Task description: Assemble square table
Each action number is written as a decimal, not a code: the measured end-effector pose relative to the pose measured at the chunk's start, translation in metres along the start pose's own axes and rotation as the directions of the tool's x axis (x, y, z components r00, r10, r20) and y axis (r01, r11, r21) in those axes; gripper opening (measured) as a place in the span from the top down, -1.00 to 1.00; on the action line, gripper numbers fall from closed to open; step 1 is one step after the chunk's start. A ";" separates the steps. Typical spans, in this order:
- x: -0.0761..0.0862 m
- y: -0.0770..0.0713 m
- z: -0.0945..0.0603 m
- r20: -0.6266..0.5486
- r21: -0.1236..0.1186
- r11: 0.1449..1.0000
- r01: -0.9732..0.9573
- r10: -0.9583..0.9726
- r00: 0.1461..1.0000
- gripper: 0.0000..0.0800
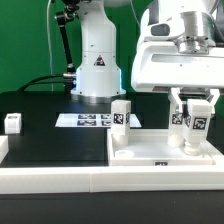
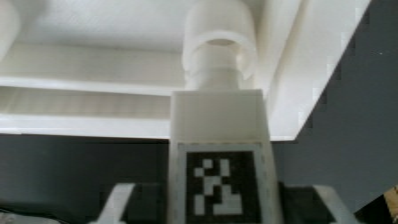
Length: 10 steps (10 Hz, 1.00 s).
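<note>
Here the hand [image 1: 193,116] is gripping a white tagged leg [image 1: 190,124] between partly closed fingers. It is holding the leg upright, narrow tip down, over the square tabletop [image 1: 150,152] near the slab's near corner on the exterior view's right. Whether the tip is already entering a hole is hard to tell. A second leg [image 1: 121,114] is standing on the far corner on the exterior view's left. A third leg [image 1: 13,122] is lying well apart on the black worktop [image 1: 50,135], and a fourth is standing on the far right corner, behind the gripper. By this reading the assembly is reaching its third leg, with one remaining. The arm is reaching over the slab, wrist pointing down at a slant.
</note>
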<state>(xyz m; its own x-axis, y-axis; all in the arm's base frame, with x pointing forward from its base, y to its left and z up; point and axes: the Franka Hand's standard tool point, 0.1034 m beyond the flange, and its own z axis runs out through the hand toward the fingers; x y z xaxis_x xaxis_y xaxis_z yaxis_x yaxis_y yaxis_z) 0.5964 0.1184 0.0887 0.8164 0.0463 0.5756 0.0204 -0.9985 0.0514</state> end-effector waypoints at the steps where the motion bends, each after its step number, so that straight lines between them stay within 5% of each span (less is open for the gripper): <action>1: -0.001 -0.001 0.001 0.001 0.000 1.000 0.003 -0.003 1.000 0.27; 10: -0.011 -0.006 0.011 0.012 -0.002 1.000 0.028 -0.028 1.000 0.27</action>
<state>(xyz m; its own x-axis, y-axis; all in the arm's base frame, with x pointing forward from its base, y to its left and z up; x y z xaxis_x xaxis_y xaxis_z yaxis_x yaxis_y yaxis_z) 0.5936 0.1238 0.0726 0.8224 0.0735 0.5642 0.0420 -0.9968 0.0686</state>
